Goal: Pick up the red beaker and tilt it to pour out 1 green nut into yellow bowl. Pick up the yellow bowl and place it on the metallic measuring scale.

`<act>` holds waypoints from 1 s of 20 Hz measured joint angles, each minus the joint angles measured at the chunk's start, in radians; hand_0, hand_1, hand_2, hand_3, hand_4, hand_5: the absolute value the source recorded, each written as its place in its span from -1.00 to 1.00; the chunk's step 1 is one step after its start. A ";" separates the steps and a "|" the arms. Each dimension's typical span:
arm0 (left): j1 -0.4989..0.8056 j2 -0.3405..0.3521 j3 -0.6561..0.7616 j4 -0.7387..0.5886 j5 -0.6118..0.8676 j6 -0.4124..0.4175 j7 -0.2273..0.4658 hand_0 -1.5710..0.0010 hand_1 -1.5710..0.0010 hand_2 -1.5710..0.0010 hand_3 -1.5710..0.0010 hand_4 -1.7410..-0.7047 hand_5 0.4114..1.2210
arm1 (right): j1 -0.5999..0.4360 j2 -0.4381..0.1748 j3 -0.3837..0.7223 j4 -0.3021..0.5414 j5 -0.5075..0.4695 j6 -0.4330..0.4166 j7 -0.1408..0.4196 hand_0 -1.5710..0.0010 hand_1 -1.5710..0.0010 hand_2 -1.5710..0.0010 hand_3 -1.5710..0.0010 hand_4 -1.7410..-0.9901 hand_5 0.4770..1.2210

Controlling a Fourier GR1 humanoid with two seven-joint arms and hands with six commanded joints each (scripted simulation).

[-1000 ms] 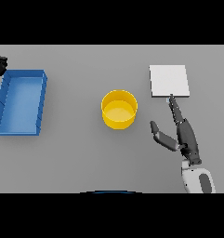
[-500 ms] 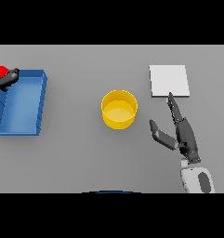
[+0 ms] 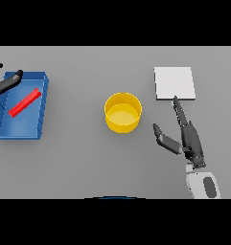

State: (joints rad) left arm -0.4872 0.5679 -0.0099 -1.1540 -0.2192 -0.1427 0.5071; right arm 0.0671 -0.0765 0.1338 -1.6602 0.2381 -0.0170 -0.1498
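The red beaker (image 3: 25, 103) lies on its side inside the blue tray (image 3: 42, 109) at the left. Above the tray's far left corner hovers my left hand (image 3: 5, 82), open and apart from the beaker. The yellow bowl (image 3: 122, 112) stands upright in the middle of the table; its inside shows only yellow. At the back right lies the flat metallic scale (image 3: 174, 83). My right hand (image 3: 188, 138) rests open to the right of the bowl, its straight fingers pointing toward the scale's near edge and the thumb spread toward the bowl.
The tray's walls enclose the beaker on all sides. Grey tabletop (image 3: 88, 158) stretches between the tray, the bowl and the scale.
My left hand came in from the left edge holding the red beaker, and has let it go. The beaker now lies in the blue tray. The right hand has not moved.
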 measured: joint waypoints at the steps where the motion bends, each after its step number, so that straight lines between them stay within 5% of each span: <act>1: -0.004 -0.007 0.000 -0.002 0.000 0.008 -0.006 0.92 0.92 0.93 0.93 0.86 -0.45 | -0.004 -0.001 0.002 -0.010 0.004 -0.001 0.018 1.00 1.00 1.00 1.00 0.63 -0.59; 2: -0.002 -0.007 0.007 -0.004 0.004 0.016 -0.019 0.93 0.94 0.94 0.94 0.86 -0.45 | -0.013 -0.009 0.014 -0.018 0.050 -0.021 0.064 1.00 1.00 1.00 1.00 0.67 -0.57; 4: 0.002 -0.021 0.022 -0.015 0.027 0.029 -0.058 0.96 0.96 0.96 0.96 0.84 -0.41 | -0.013 -0.040 0.050 -0.037 0.082 0.019 0.033 1.00 1.00 1.00 1.00 0.76 -0.50; 9: 0.016 -0.050 0.020 -0.049 0.042 0.041 -0.056 0.99 0.99 0.99 0.99 0.81 -0.34 | -0.162 -0.189 0.135 0.015 0.262 0.113 0.100 1.00 1.00 1.00 1.00 0.62 -0.59; 14: 0.033 -0.057 0.019 -0.074 0.052 0.037 -0.038 1.00 1.00 1.00 1.00 0.79 -0.32 | -0.334 -0.308 0.253 0.073 0.432 0.218 0.055 1.00 1.00 1.00 1.00 0.56 -0.58; 20: 0.038 -0.041 0.025 -0.067 0.054 0.020 -0.050 1.00 1.00 1.00 1.00 0.80 -0.30 | -0.517 -0.334 0.378 0.226 0.548 0.303 -0.016 1.00 1.00 1.00 1.00 0.57 -0.56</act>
State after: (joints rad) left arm -0.4489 0.5270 0.0149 -1.2205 -0.1649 -0.1231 0.4574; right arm -0.4500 -0.4108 0.5119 -1.4342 0.7860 0.2856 -0.1654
